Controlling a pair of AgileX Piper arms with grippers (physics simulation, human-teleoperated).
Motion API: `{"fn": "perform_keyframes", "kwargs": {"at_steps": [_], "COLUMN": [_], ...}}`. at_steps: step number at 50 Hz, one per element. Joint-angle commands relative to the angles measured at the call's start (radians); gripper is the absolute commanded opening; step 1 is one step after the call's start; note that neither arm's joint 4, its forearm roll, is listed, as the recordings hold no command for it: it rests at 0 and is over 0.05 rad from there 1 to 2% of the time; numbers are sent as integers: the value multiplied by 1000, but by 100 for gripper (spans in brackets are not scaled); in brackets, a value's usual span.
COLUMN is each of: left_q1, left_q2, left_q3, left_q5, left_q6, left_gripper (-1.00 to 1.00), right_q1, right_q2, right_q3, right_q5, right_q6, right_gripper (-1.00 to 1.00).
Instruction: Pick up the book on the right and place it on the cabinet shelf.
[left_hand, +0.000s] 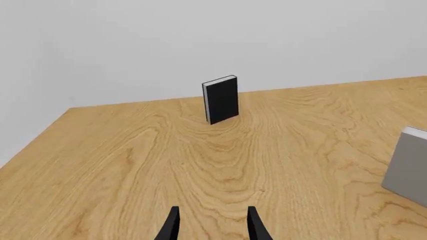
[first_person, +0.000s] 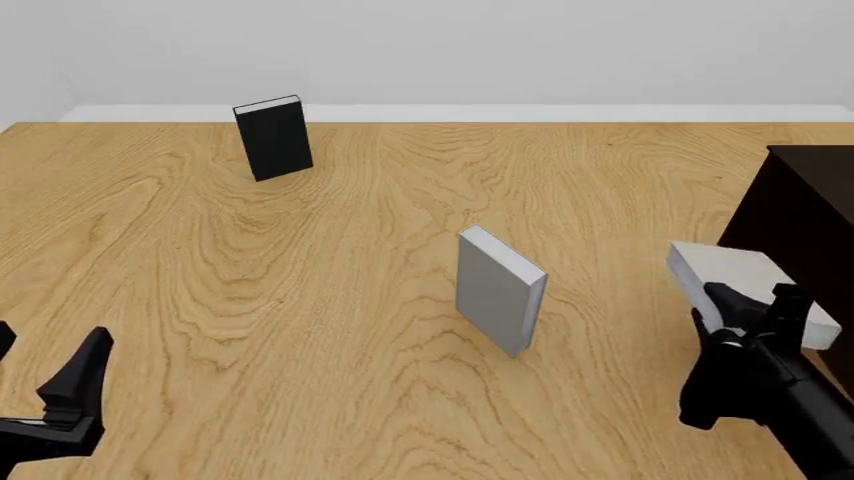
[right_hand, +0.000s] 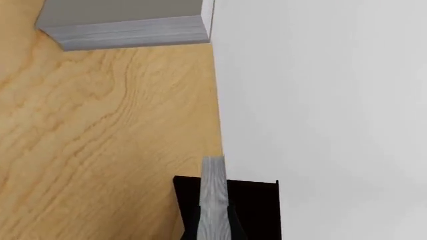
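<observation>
grey unmarked book (first_person: 747, 285) in right end effector (first_person: 754, 315)

Three books on one wooden table (first_person: 334, 330), two grey books (first_person: 499, 288) (first_person: 747, 290), one black book (first_person: 274, 137), apparently one dark cabinet (first_person: 801, 215), two grippers (first_person: 60, 395) (first_person: 747, 320)

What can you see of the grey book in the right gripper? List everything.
The book is a plain light-grey hardcover slab, unmarked, with paler page edges. It sits tilted, broad face up, pinched at its near end by the right gripper. It seems lifted off the table, close beside the dark cabinet; whether they touch cannot be told.
</observation>
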Motion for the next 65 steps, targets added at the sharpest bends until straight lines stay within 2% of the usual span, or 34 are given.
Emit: {"fn": "perform_keyframes", "kwargs": {"at_steps": [1,11,13,18,33,45,47,65], "left_q1": [-6,-7,-8,-6,-13,-9,-8,-8], "left_q2": [16,21,17,12,10,4,4,16], "left_q3": [0,0,0,0,0,0,0,0], "left_q5": [-15,-15,-10,-4,4,11,12,2], "left_q6": [-5,-3,0,1,4,6,8,12], "left_gripper": [100,100,100,100,100,100,100,100], "right_q1": [-28,-74,-72,-90,-111,-138,-136,-183], "right_q2": [-30,-26,-37,-32,13,42,33,15], "right_q3": [3,29,26,30,25,4,-5,-37], "right_q5": [6,-43,-25,-42,-69,-69,-51,-14], "right_q6": [-27,-46,-34,-47,-35,-34,-18,-32], "right_gripper": [-100,-100,-100,-100,-100,-100,-100,-100]}}
